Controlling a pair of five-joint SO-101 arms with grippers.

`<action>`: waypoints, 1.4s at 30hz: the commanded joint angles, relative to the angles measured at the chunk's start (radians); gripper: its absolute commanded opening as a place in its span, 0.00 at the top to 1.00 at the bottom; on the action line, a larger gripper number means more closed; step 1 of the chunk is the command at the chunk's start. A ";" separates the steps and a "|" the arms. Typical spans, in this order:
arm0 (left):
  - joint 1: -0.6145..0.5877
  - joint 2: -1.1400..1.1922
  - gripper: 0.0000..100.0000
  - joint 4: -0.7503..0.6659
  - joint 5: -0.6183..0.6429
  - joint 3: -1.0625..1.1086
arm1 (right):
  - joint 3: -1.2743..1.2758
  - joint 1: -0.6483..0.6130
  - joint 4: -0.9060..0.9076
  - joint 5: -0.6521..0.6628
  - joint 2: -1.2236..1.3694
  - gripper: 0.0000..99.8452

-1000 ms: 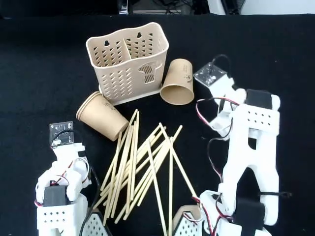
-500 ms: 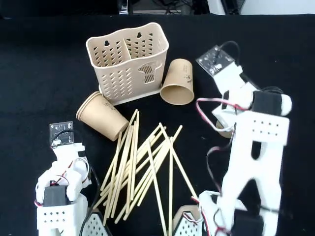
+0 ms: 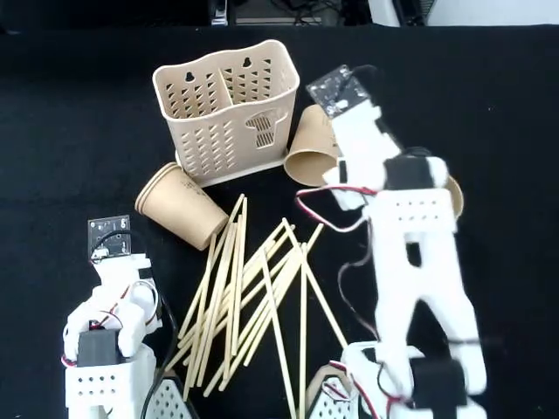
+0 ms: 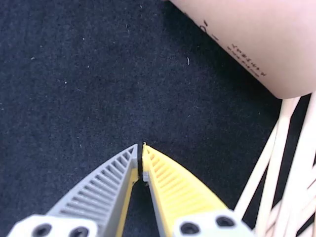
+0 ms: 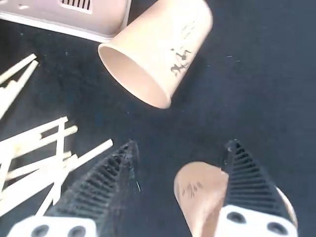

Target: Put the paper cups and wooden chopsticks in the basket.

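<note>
While wide apart, right fingers (image 5: pixel 106 182) (black) near cup rim (image 5: pixel 132 75).

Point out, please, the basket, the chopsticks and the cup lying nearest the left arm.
basket (image 3: pixel 214 144), high view, on its perforated front wall.
chopsticks (image 3: pixel 236 288), high view, on the middle of the pile.
cup (image 3: pixel 179 205), high view, on its side wall.

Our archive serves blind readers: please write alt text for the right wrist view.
The right gripper is open over the black table, a paper cup lying on its side beyond it near the basket. A second cup lies partly behind one finger; chopstick ends lie beside the other.
</note>
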 commanded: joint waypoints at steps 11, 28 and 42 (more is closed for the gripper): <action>-0.004 -0.003 0.97 0.006 0.000 0.015 | -0.004 -0.011 -0.339 -0.017 0.300 0.71; -0.004 -0.003 0.97 0.006 0.000 0.015 | -0.001 -0.005 -0.480 -0.020 0.369 0.97; -0.004 -0.003 0.97 0.006 0.000 0.015 | 0.093 -0.003 -0.265 -0.020 -0.039 0.99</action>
